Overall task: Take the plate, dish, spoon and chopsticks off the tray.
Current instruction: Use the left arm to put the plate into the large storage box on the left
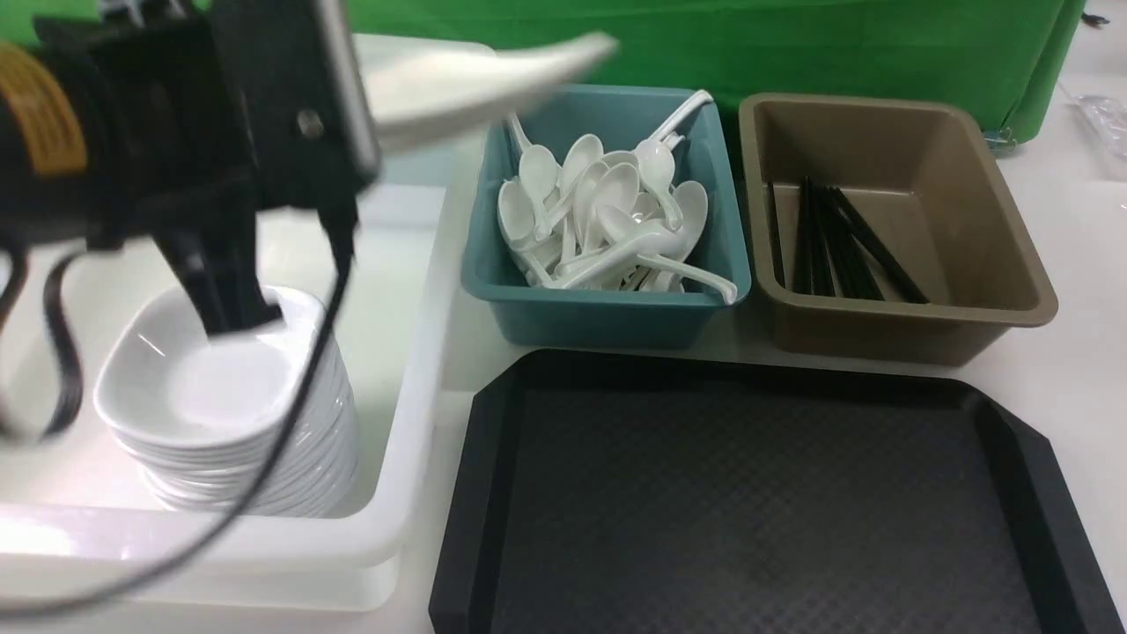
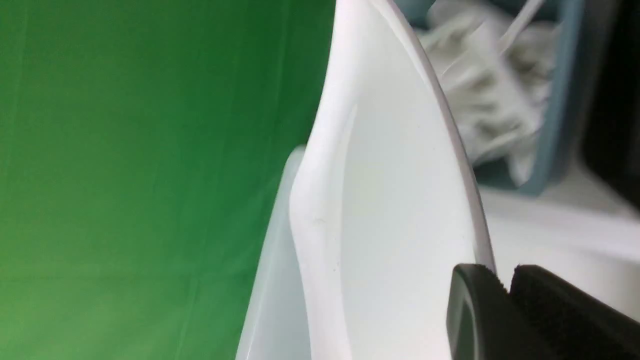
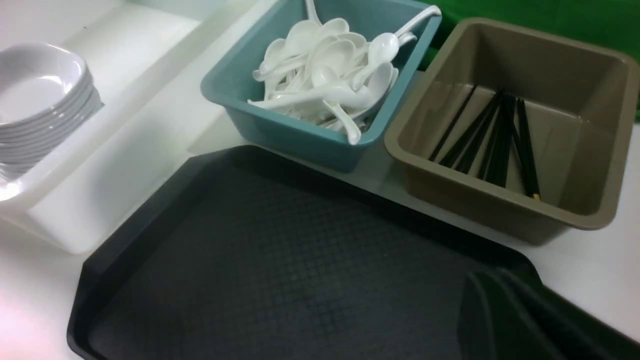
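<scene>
tray [image 1: 757, 493] bare. spoons [image 1: 607, 220] in teal bin [image 1: 607, 308], chopsticks [image 1: 836, 246] in tan bin [image 1: 916, 330], dishes [image 1: 220, 387] stacked in white tub [image 1: 414, 352]. left jaws pinch the plate [image 1: 458, 84] rim, aloft over tub; probably the last item. right jaws pressed together, empty.

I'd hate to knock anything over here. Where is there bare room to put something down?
The whole tray floor is bare, bordered by the teal bin and brown bin behind and the white tub on its left. The brown bin's right half, beside the chopsticks, is free. Crowded: spoons heap the teal bin, stacked dishes fill the tub's near end.
</scene>
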You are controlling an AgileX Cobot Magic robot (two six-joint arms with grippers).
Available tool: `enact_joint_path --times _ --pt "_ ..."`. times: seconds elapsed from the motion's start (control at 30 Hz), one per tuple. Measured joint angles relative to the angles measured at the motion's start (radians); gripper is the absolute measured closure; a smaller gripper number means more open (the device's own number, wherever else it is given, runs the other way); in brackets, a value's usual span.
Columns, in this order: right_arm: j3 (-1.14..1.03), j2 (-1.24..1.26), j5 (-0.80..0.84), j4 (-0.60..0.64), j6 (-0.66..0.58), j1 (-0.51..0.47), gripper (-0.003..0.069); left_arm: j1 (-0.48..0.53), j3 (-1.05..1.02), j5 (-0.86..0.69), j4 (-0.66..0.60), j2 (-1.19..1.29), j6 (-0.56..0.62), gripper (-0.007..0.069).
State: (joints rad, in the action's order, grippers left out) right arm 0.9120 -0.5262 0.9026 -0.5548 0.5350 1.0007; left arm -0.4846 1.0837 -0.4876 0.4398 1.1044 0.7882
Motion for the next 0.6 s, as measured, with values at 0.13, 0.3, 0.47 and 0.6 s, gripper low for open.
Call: enact_joint_path --times 0.13,0.3,0.47,0.6 --pt "0.000 -0.034 -0.006 0.013 -0.002 0.000 0.0638 0.144 0.001 0.073 0.008 0.103 0.001 0.0583" --pt "0.000 -0.091 -0.006 0.053 -0.033 0.000 0.0638 0.248 0.016 0.091 0.008 0.251 0.004 0.0583" --pt "0.000 -0.133 -0.008 0.095 -0.081 0.000 0.0638 0.310 0.088 0.082 0.004 0.397 -0.044 0.0583" --pt "0.000 -0.150 -0.017 0.104 -0.089 0.000 0.0638 0.340 0.210 0.050 0.004 0.506 -0.071 0.0583"
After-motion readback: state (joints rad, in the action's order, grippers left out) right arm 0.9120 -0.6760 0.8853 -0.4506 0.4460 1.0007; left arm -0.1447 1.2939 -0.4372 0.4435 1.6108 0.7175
